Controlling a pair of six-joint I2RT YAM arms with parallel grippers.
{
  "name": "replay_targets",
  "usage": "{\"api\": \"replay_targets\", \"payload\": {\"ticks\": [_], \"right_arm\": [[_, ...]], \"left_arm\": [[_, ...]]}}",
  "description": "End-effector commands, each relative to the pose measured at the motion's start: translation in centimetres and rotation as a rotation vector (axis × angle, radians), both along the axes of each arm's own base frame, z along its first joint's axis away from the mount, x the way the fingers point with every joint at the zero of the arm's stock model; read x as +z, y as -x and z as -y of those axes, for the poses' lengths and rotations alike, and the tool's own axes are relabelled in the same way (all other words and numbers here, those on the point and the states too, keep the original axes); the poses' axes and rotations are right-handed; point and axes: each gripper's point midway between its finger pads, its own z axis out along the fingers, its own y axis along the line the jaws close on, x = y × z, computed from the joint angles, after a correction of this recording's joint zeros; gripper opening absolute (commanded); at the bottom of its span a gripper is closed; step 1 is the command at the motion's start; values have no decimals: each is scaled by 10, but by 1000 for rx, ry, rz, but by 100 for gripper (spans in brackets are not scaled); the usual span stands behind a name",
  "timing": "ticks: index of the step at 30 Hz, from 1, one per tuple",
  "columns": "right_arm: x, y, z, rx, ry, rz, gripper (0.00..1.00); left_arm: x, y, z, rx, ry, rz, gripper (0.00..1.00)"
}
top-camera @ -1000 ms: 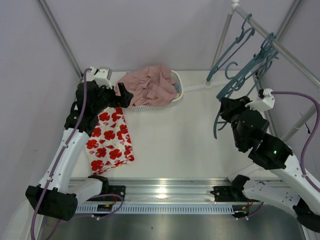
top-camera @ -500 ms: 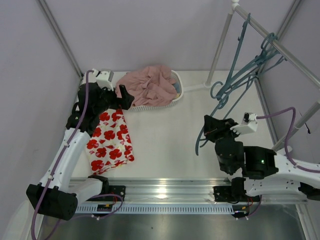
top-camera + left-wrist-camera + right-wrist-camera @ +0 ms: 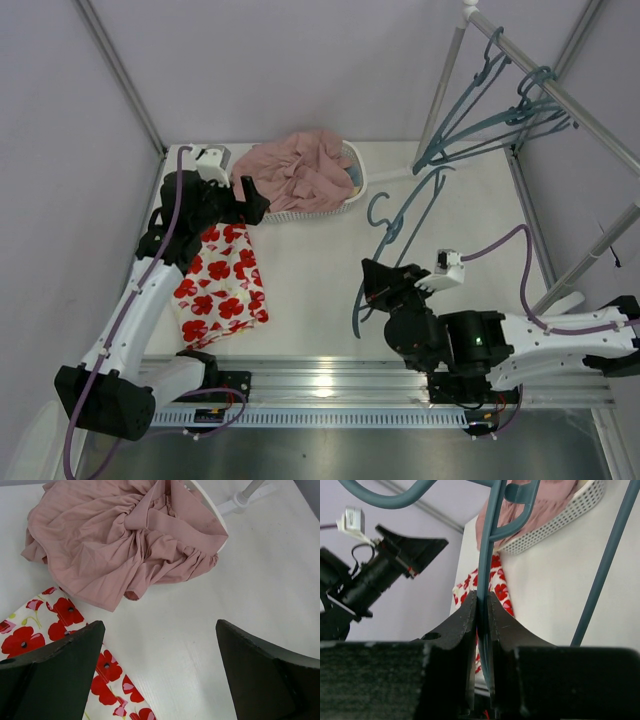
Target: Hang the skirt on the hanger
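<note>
Hanger (image 3: 484,565) in the grip on the right side: the right gripper (image 3: 481,600) has its two dark fingers pinched tight on one thin teal bar, as the right wrist view shows. From overhead, that gripper sits right of centre low in the frame, with the hook curling up and away toward the middle of the white table (image 3: 320,250).

Over on the left, the skirt (image 3: 220,285) lies flat on the table, red poppies on white, running down the left side of the overhead frame. Its top end reaches under the left arm.

The left gripper (image 3: 159,624) hangs above it with fingers spread wide, nothing held between them, just the skirt's edge and tabletop beyond. In the left wrist view, a corner of the skirt shows at lower left by one finger.

The pink garment (image 3: 115,545) is heaped at the top of that view, spilling out of the white basket (image 3: 357,183).

At upper right overhead, spare hangers (image 3: 490,120) dangle from the rail (image 3: 570,105).
</note>
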Motion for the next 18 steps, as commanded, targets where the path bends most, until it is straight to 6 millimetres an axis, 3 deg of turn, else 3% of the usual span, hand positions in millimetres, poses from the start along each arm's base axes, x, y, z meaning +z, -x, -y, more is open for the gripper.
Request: {"api": "replay_targets", "payload": {"ticks": [1,2,7,9,10,11,12,15,16,17,18], "right_arm": [[16,-3,23,-239,-121,95,0],[15,-1,15,-209,-201,81,0],[-40,9,-21,-55,-204,-54,0],[-52,13,-27,-47,-219,-111,0],[-68,16,-36,-43,-179,-146,0],[-78,16,-29,-55,-109,-156,0],[-71,16,-33,-73,-197,-182,0],[-79,19,-39,-73,-145,-204,0],[-87,23,-43,-36,-38,-212,0],[-76,25,-60,10,-131,-232,0],[-78,19,-65,36,-110,-251,0]], "left_arm": [[7,-2,2,-10,26,29,100],[7,-1,2,-11,28,29,100],[6,2,7,-35,50,18,99],[7,5,8,-39,55,17,99],[7,6,7,-36,55,19,99],[6,8,6,-31,51,19,99],[5,10,4,-26,46,16,99],[2,18,0,-13,36,10,100],[-1,22,1,-24,36,2,99],[-4,26,3,-35,42,-11,99],[-8,32,7,-64,52,-34,100]]}}
